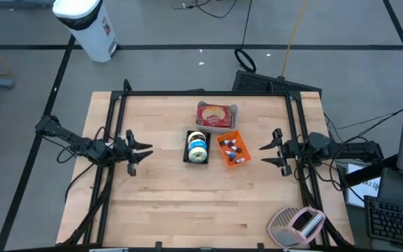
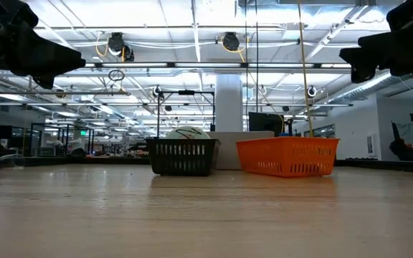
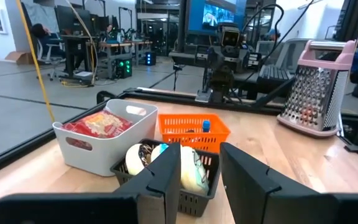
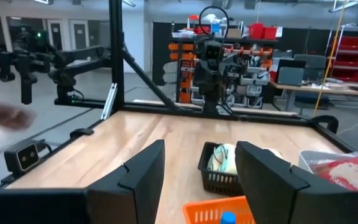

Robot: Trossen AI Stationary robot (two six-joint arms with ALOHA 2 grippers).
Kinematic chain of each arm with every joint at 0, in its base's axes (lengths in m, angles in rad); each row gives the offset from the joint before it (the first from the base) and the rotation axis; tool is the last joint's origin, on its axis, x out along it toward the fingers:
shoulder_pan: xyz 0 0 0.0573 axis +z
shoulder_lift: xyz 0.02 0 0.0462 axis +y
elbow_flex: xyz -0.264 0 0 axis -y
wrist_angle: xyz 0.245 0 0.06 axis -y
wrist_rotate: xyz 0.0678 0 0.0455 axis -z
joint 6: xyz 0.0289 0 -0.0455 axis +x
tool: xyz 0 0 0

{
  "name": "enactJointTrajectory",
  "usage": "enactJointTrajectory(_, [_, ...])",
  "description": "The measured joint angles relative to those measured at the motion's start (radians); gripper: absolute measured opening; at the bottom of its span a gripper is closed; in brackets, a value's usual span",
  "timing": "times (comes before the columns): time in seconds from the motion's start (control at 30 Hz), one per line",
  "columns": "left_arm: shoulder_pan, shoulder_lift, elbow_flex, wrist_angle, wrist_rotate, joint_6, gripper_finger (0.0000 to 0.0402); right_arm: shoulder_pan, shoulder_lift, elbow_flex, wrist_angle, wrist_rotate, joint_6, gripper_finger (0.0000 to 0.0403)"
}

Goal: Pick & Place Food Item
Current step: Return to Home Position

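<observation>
the food colouring bottles [image 1: 232,150] are seen inside the orange bin [image 1: 222,145], which is placed near the middle of the table [image 1: 187,210], a little toward 3 o'clock in the high view. a black basket [image 1: 186,147] is set just beside it at 9 o'clock, and a white bin [image 1: 235,109] with a red packet is found at about 11 o'clock of it. a grater [image 1: 296,225] is laid at the 5 o'clock corner. the left gripper [image 1: 142,155] is held at the 9 o'clock side of the table with its fingers spread and nothing between them. the right gripper [image 1: 266,154] is held at the 3 o'clock side, also spread and empty, near the orange bin but apart from it. the placing part is judged to be finished, so only the retreat to the rest pose is left. for this to be done well, each arm should be drawn outward toward its own side, at enough height that no bin is brushed. special care is needed on the right, where the orange bin is closest. the fingers should be carried empty, and the grater corner should be avoided.
</observation>
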Motion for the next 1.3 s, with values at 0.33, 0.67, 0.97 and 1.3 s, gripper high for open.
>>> enactJointTrajectory(0.33, [0.000, 0.000, 0.000, 0.000, 0.000, 0.003, 0.0113, 0.000, 0.002, -0.024, -0.016, 0.000, 0.027, 0.0187])
enactJointTrajectory(0.67, [0.000, 0.000, 0.000, 0.001, 0.000, 0.003, 0.0113, 0.000, 0.003, -0.025, -0.017, 0.000, 0.027, 0.0187])
enactJointTrajectory(0.97, [0.000, 0.000, 0.000, 0.001, 0.000, 0.003, 0.0113, 0.000, 0.003, -0.026, -0.017, 0.000, 0.027, 0.0187])
enactJointTrajectory(1.3, [0.000, 0.000, 0.000, 0.001, 0.000, 0.003, 0.0113, 0.000, 0.003, -0.026, -0.017, 0.000, 0.027, 0.0187])
